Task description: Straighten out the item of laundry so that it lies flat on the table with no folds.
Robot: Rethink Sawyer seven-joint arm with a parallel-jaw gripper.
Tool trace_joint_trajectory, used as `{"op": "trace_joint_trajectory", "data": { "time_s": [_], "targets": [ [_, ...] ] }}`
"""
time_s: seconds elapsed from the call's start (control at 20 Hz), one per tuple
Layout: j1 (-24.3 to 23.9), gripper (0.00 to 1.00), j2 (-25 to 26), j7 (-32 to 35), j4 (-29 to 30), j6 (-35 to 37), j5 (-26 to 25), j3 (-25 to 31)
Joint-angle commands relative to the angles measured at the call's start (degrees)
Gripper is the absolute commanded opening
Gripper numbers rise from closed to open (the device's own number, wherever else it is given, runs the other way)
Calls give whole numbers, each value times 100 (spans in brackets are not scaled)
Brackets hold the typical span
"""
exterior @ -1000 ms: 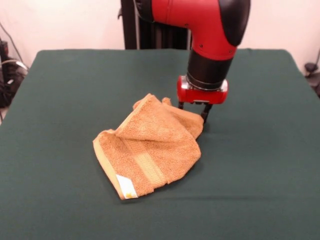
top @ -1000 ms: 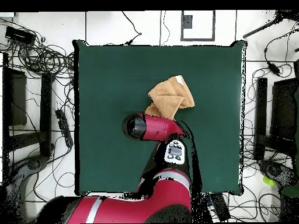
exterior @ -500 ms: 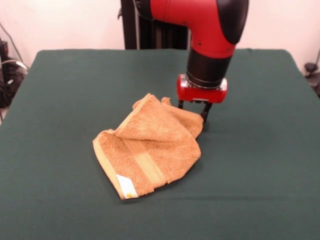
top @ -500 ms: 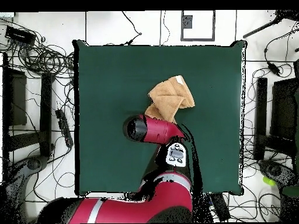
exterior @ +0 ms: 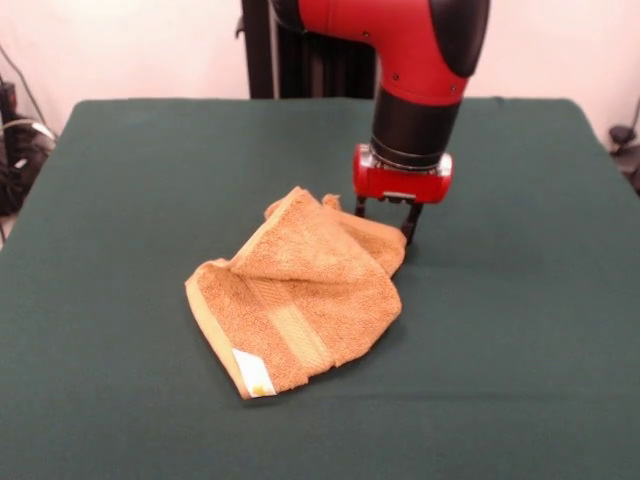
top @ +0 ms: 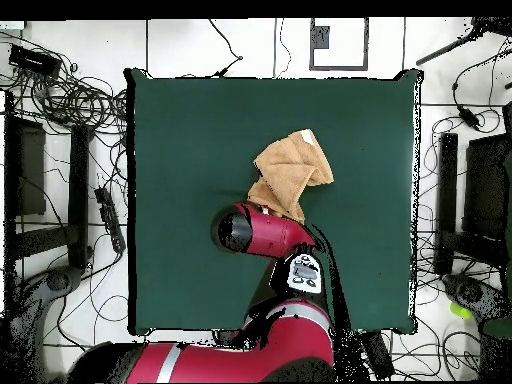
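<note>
The orange-tan towel [exterior: 300,295] lies crumpled and folded over itself near the middle of the green table [exterior: 520,330]. Its woven band and white label [exterior: 252,372] face the front edge. My gripper [exterior: 385,222] hangs just behind the towel's far right corner. Its two black fingers [exterior: 411,225] stand apart, open and holding nothing, close to the cloth's edge. In the overhead view the towel [top: 292,168] sits above the arm's head [top: 240,230], which hides the gripper.
Green table cloth [top: 180,130] spreads wide on all sides of the towel. Cables and stands [top: 70,100] lie on the floor beyond the table's edges. The robot's pedestal [exterior: 290,60] stands at the far side.
The gripper has risen slightly and drawn back a little toward the robot's base. The towel has not moved.
</note>
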Motion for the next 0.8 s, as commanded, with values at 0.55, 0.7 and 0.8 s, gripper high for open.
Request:
{"op": "trace_joint_trajectory", "data": {
  "time_s": [0.55, 0.7, 0.8],
  "targets": [
    [-933, 100, 3137, 898, -2193, -2717, -573, 506],
    [-841, 100, 3257, 981, -2349, -2791, -554, 363],
    [-896, 100, 3316, 948, -2440, -2874, -683, 388]
  ]
}}
